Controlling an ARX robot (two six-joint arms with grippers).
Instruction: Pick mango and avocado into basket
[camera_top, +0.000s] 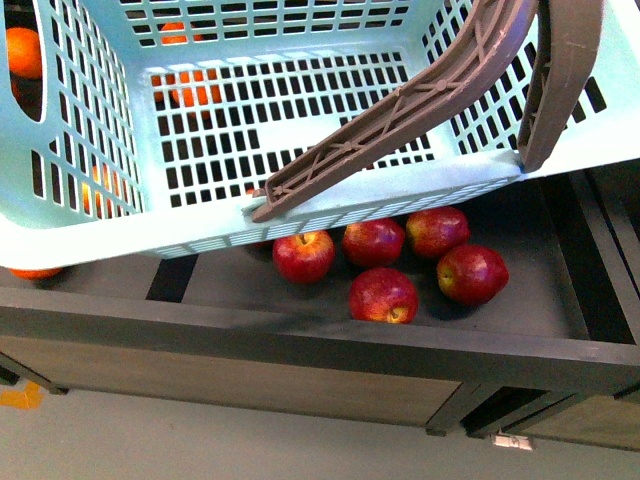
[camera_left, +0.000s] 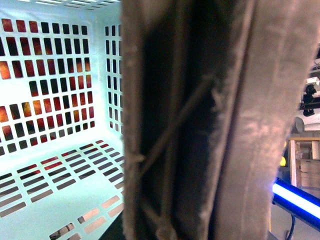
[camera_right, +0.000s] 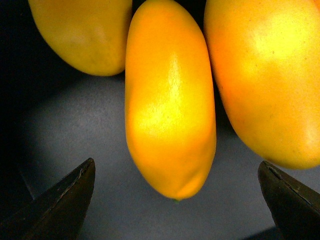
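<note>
The right pincer (camera_right: 175, 170) is pictured spread open either side of the middle mango (camera_right: 170, 105) of three on the dark bench (camera_right: 75, 130), a closing grip and lift being called for next, while the empty teal basket (camera_top: 90, 250) is seen tilted above red apples (camera_top: 383, 295).

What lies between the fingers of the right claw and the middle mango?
Only bare grey surface. The right wrist view shows the open right claw on either side of the mango, at its end, with a gap on each side.
</note>
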